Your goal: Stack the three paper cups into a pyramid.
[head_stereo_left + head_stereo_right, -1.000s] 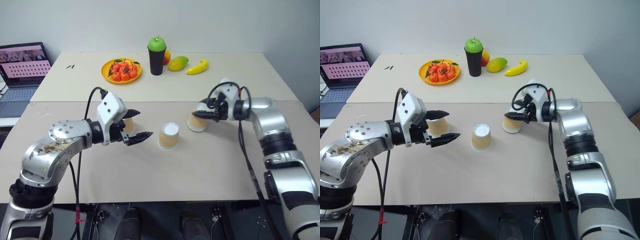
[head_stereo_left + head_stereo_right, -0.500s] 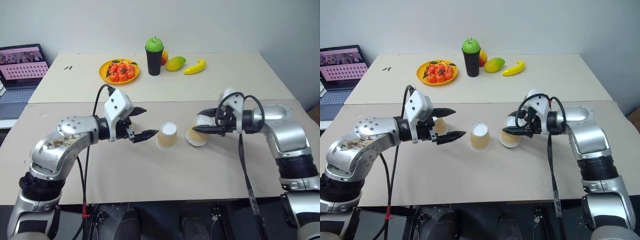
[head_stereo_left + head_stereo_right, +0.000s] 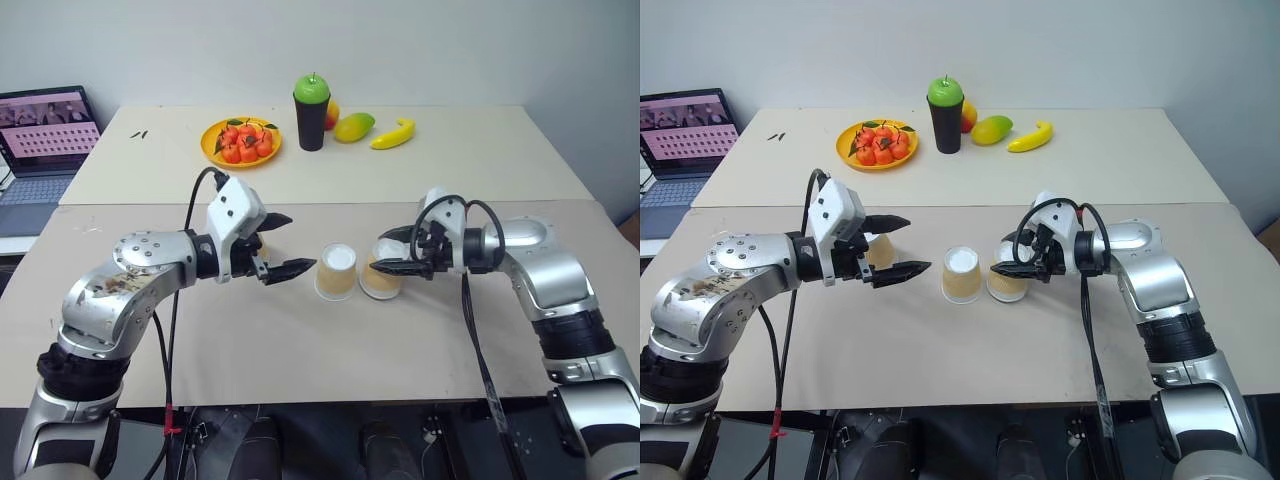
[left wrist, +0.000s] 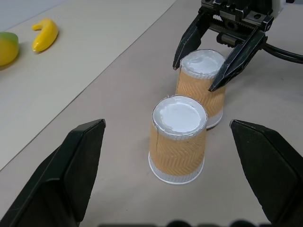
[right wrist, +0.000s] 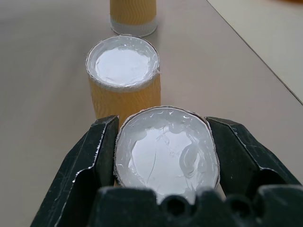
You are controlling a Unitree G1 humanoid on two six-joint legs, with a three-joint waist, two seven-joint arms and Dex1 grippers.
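Three tan paper cups stand upside down on the near table. My right gripper (image 3: 397,256) is shut on the base end of the right cup (image 3: 381,279), which stands close beside the middle cup (image 3: 336,272); I cannot tell whether the two touch. In the right wrist view the black fingers (image 5: 90,161) clamp this cup (image 5: 165,151), with the middle cup (image 5: 124,78) just beyond. My left gripper (image 3: 291,243) is open, left of the middle cup, and holds nothing. The third cup (image 3: 878,250) stands behind that gripper, partly hidden.
On the far table are a yellow plate (image 3: 241,140) of red fruit, a black cup (image 3: 311,112) topped with a green apple, a mango (image 3: 355,127) and a banana (image 3: 393,133). A laptop (image 3: 45,140) sits at the far left.
My right gripper has pulled its cup leftward and nearer, from well apart to right beside the middle cup. The left gripper has stayed open and in place.
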